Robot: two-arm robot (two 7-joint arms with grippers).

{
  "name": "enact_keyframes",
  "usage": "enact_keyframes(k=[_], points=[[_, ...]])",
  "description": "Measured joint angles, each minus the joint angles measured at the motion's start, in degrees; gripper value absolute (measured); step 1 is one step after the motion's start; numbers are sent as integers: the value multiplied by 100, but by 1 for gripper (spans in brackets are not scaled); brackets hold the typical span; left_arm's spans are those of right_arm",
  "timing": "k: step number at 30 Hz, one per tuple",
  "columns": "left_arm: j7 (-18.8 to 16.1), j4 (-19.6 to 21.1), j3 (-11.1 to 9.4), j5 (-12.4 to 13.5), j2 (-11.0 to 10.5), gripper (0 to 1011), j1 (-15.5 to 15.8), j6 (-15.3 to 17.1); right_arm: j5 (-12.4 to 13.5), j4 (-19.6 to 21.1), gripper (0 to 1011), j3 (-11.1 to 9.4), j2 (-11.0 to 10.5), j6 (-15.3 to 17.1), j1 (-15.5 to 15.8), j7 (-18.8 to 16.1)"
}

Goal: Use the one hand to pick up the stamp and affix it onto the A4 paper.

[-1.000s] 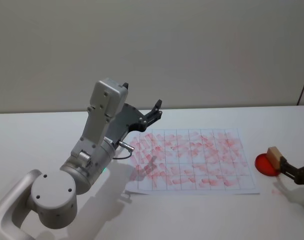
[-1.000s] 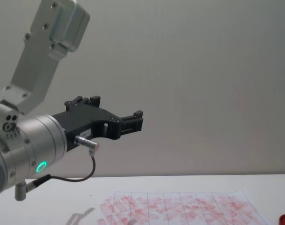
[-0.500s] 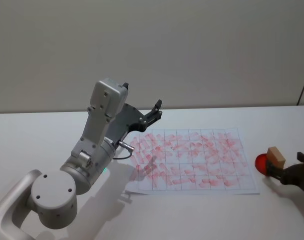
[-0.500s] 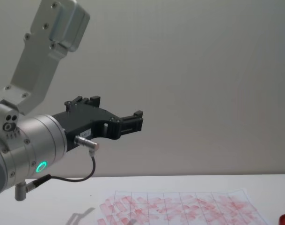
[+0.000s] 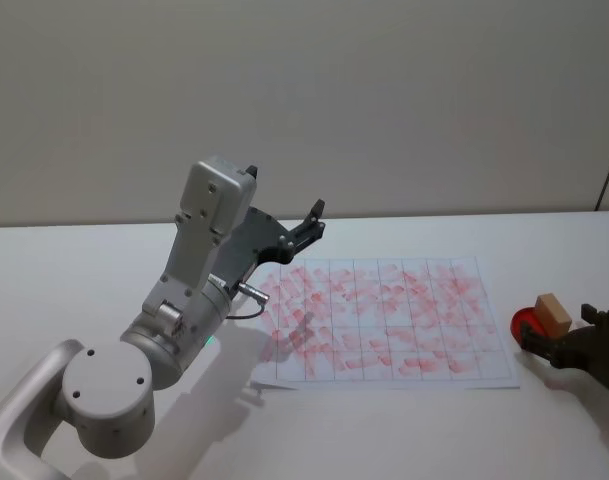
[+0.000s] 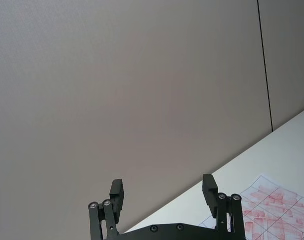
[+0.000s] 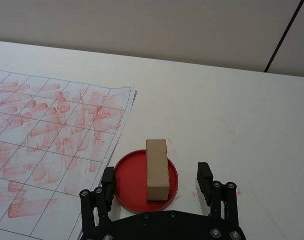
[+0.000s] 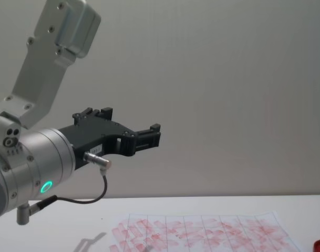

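Observation:
The stamp point(image 7: 156, 169), a small tan wooden block, lies on a low round red pad point(image 7: 128, 183) just off the right edge of the A4 paper point(image 7: 47, 125). My right gripper point(image 7: 155, 172) is open, with a finger on either side of the stamp's near end and a clear gap to each. In the head view the stamp point(image 5: 552, 315) sits on the pad point(image 5: 522, 324) with the right gripper point(image 5: 562, 332) just to its right, beside the paper point(image 5: 384, 320). My left gripper point(image 6: 162, 184) is open and held high over the paper's left end.
The white table point(image 5: 404, 430) carries the gridded sheet, which is covered with pale red marks. My big silver left arm point(image 5: 184, 310) rises over the table's left side. A grey wall point(image 5: 384, 100) stands behind.
The right gripper has moved down and shifted a little, with its fingers still spread. The stamp stays on the red pad. The left arm has not moved.

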State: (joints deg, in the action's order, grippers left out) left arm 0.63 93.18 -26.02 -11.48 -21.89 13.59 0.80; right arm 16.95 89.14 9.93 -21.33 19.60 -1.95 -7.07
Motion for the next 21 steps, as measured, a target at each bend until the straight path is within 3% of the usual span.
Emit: enact_keyframes(k=[11, 21], points=[[0, 0, 0, 0, 0, 1001, 0, 0, -17, 72, 999, -12, -12, -40, 75, 90], [0, 0, 0, 0, 0, 1001, 0, 0, -25, 103, 746, -19, -17, -53, 104, 121]])
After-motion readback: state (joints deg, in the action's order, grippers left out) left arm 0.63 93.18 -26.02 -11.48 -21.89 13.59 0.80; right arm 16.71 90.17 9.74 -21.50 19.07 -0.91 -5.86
